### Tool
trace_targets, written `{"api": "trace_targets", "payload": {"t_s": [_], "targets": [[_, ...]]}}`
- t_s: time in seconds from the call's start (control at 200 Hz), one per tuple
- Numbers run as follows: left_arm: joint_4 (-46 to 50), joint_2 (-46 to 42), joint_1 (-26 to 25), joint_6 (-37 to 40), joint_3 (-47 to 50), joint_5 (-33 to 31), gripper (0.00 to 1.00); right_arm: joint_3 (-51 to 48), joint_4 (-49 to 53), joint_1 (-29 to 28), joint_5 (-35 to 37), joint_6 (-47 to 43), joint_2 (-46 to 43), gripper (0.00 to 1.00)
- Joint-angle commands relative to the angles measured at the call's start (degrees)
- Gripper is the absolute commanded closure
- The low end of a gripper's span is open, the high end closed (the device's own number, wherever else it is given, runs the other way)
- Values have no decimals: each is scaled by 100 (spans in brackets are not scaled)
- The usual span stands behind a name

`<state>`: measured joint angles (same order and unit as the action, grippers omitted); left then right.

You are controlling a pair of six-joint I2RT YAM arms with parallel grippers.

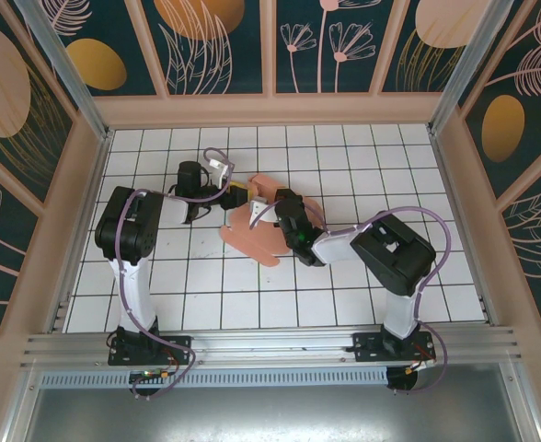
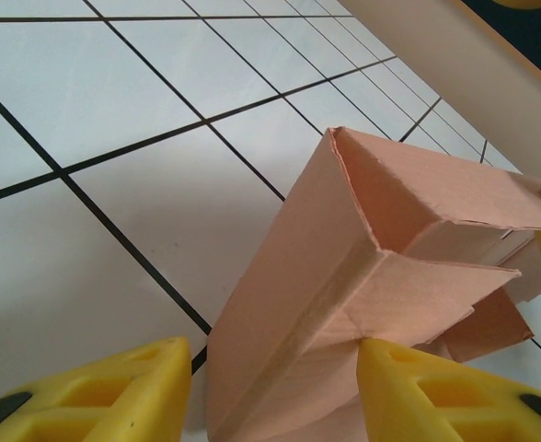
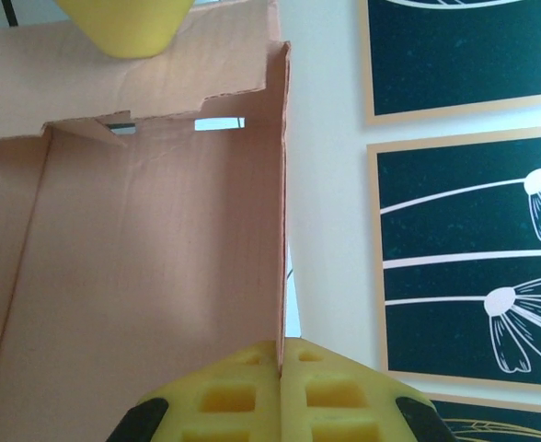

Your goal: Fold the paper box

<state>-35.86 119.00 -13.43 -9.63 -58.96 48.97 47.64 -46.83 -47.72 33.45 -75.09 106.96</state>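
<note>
So I'm mid-fold on the paper box (image 1: 255, 235). It sits half-assembled in the middle of the table (image 1: 206, 295) between both arms, with one long wall stood up and a corner formed. My right hand (image 3: 280, 350) is pinched shut on the top edge of an upright side wall, basically acting as the anchor. My left hand (image 2: 270, 345) straddles the doubled-over wall at the corner with its jaws apart. One pad touches the card and the other sits just off it, so there's no real grip there yet. I reckon the step is pressing that folded-over flap down so its tabs seat along the base. My plan is to hold the right pinch steady so the wall doesn't splay, close the left gently and squarely on the crease, and push along the fold rather than across it. Thin card like this probably buckles if I squeeze near the rough edge, so I'd go slow and stay close to the corner.
</note>
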Motion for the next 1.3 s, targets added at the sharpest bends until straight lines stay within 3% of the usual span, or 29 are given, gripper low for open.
{"api": "trace_targets", "payload": {"t_s": [0.0, 0.365, 0.811, 0.996, 1.146, 1.291], "targets": [[52, 120, -75, 176, -129, 109, 50, 200, -89, 0, 65, -32, 133, 100], [28, 211, -186, 183, -160, -48, 53, 281, -78, -26, 90, -32, 257, 100], [-66, 222, -290, 154, -125, -534, 63, 358, -193, -97, 139, -113, 406, 100], [114, 232, -288, 221, -166, -867, 62, 372, -71, -98, 131, -50, 347, 100], [-7, 249, -289, 119, -160, -827, 55, 402, -63, -115, 127, -43, 339, 100], [-61, 246, -285, 35, -183, -768, 59, 445, -12, -139, 114, -23, 357, 100]]}}
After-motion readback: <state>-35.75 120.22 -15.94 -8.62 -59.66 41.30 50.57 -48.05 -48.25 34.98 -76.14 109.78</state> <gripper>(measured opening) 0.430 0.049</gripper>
